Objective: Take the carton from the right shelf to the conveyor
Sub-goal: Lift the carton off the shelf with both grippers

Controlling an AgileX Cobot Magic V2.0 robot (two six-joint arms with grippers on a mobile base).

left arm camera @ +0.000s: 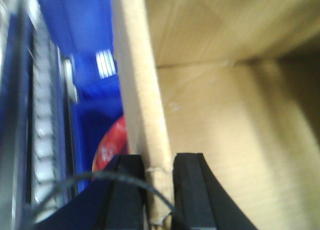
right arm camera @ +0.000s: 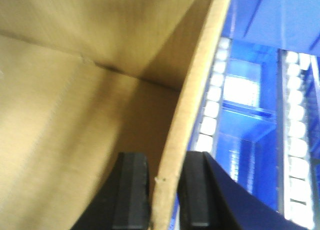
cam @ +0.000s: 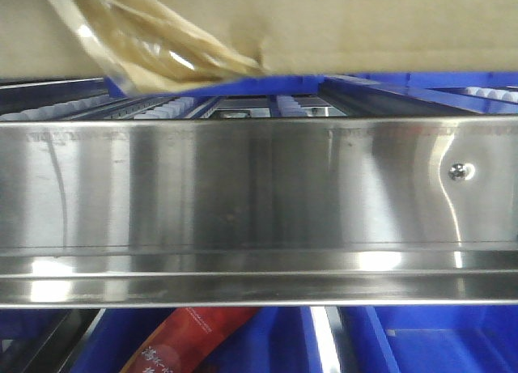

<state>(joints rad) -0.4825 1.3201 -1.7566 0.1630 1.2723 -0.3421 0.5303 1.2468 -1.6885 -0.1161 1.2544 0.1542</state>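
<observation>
The brown carton (cam: pixel 388 25) fills the top of the front view, just above the right shelf's shiny steel rail (cam: pixel 243 195). A wad of glossy tan tape (cam: pixel 154 49) hangs from its left part. In the left wrist view my left gripper (left arm camera: pixel 159 162) is shut on the carton's left wall (left arm camera: pixel 137 90), one black finger on each side. The carton's open inside (left arm camera: pixel 225 140) lies to the right of it. My right gripper (right arm camera: pixel 164 162) is shut on the carton's right wall (right arm camera: pixel 195 90), with the inside (right arm camera: pixel 75 115) to its left. The conveyor is out of view.
White roller tracks (right arm camera: pixel 212 105) and blue bins (right arm camera: pixel 250 120) lie beside the carton's right wall. More rollers (left arm camera: pixel 42 140) and a blue bin holding a red packet (left arm camera: pixel 111 145) sit left of it. Below the rail are blue bins (cam: pixel 437 341) and a red packet (cam: pixel 186 345).
</observation>
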